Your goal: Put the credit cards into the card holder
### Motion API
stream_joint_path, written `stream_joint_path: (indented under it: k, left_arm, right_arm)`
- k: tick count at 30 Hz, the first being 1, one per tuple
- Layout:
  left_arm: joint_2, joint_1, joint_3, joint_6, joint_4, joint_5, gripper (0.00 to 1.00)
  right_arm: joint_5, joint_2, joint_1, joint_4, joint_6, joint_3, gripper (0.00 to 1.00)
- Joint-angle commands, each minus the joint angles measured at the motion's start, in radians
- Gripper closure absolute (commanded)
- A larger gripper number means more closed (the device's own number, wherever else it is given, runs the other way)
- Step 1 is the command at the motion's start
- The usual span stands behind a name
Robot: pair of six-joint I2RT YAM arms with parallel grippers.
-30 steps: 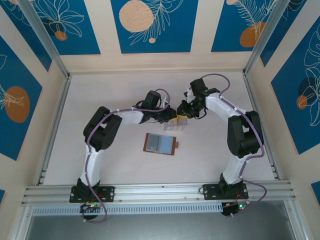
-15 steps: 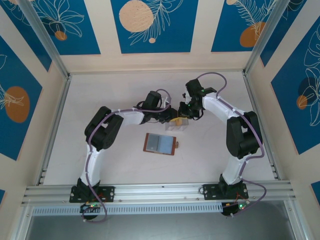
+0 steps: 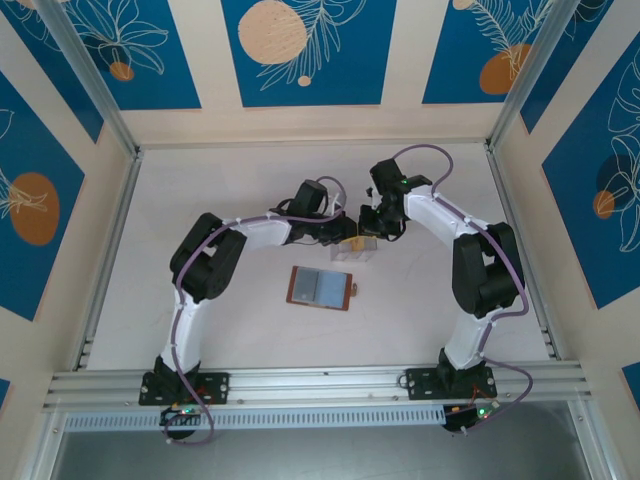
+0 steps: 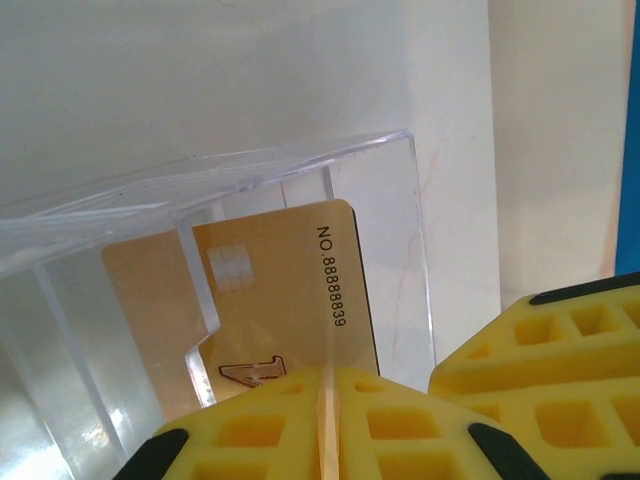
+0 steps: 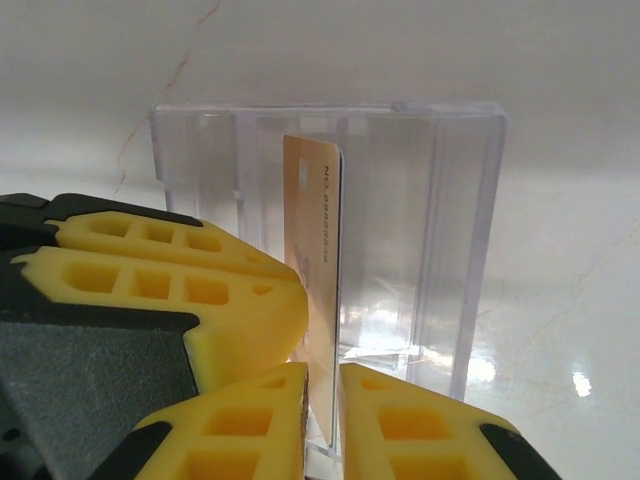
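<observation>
1. The tan credit card (image 5: 318, 260) stands on edge in the clear plastic box (image 5: 440, 220). The number NO.88888839 is printed along one side of the card.
2. The right fingers (image 5: 410, 425) are still a little open around the card's edge, one pad on each face, with the rest of the card reaching into the box.
3. The left fingers (image 4: 240, 430) are pressed together on what looks like a thin clear wall of the box, just beside the card. One right finger sits close against them.
4. The box is around the middle of the bench (image 3: 200, 180), a little toward the far edge.
5. The card holder (image 3: 320, 288) lies open and flat near the box on its near side. Its grey-blue inside faces up, its tab points right, and nothing touches it.
6. The left arm (image 3: 255, 232) rises from the near left edge, bends at the elbow and stretches its forearm rightward to the box.
7. The right arm (image 3: 440, 215) rises from the near right edge, folds at the elbow and reaches leftward, so both sets of fingers meet over the box.
</observation>
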Motion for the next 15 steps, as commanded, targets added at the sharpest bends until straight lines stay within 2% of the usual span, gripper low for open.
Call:
stream_joint_path:
  k: [1, 7, 15]
  left_arm:
    - [0.004, -0.012, 0.009, 0.078, -0.164, -0.088, 0.88]
    - [0.001, -0.023, 0.038, 0.127, -0.23, -0.128, 0.88]
    - [0.004, -0.024, 0.044, 0.151, -0.267, -0.156, 0.88]
  right_arm:
    - [-0.008, 0.023, -0.009, -0.012, -0.002, 0.032, 0.82]
    - [-0.062, 0.053, -0.024, 0.019, 0.004, 0.024, 0.83]
    - [-0.148, 0.037, -0.044, 0.066, 0.014, -0.001, 0.93]
